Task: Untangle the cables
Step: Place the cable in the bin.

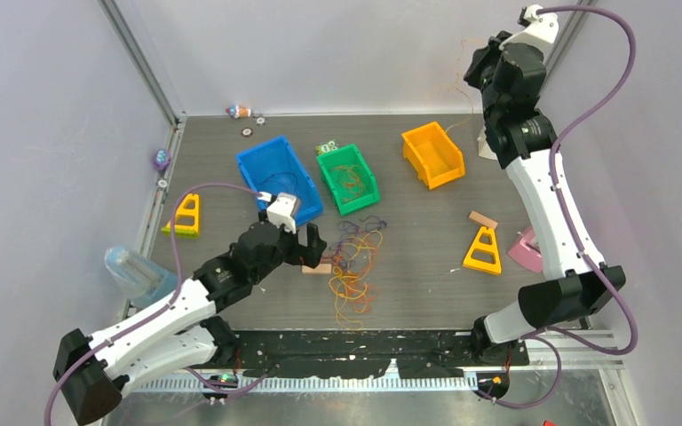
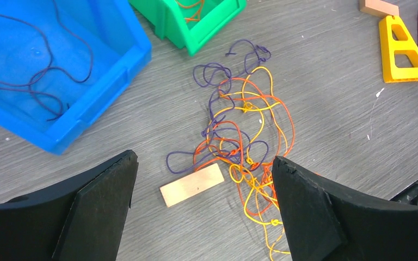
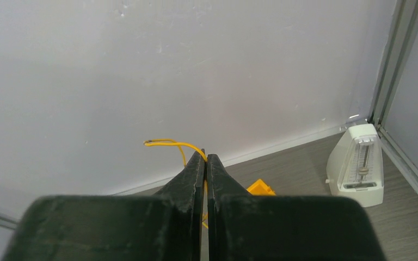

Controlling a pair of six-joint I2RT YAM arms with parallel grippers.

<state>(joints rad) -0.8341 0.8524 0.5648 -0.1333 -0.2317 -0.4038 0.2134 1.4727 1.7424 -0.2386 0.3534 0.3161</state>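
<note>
Finding 1 — task item. The cables (image 1: 356, 264) lie loose on the table (image 1: 426, 266) in a tangle of orange, yellow and purple strands. Its long axis runs 12 to 6 o'clock in the top view. A wooden block (image 2: 191, 185) touches its lower left edge.

Finding 2 — left gripper (image 2: 204, 163). The jaws are spread wide and hold nothing. In the top view the tangle sits just beside it at 3 o'clock. In the left wrist view the strands run from 12 down to 5 o'clock, crowding the right-hand finger (image 2: 305, 206), and the lowest yellow loops pass behind it.

Finding 3 — right gripper (image 3: 206, 157). The jaws are pressed together on a single yellow strand (image 3: 170, 143), whose free end curls off toward 10 o'clock. I see this arm raised high at the 1 o'clock corner, above the orange bin (image 1: 432, 153) and well apart from the tangle.

Finding 4 — bins. The blue bin (image 2: 109, 70) holds a dark strand and the green bin (image 1: 348, 177) holds orange ones.

Assessment: the left arm is clearly the nearer one. I judge that the next pick calls for it to shift toward 3 o'clock and close across the tangle's axis on one outlying loop.
</note>
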